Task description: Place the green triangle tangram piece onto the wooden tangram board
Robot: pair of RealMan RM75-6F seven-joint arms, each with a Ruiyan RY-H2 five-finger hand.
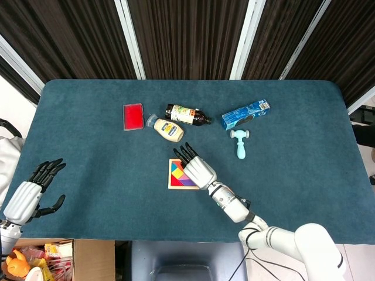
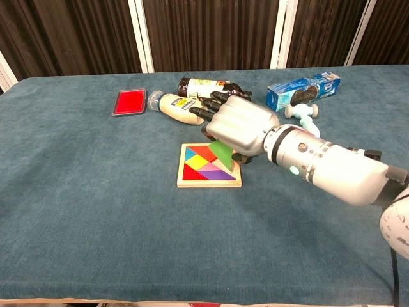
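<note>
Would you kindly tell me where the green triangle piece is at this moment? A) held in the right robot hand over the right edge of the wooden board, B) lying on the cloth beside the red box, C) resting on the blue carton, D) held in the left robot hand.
A: the chest view shows the green triangle piece held under the right robot hand, above the right side of the wooden board.
</note>
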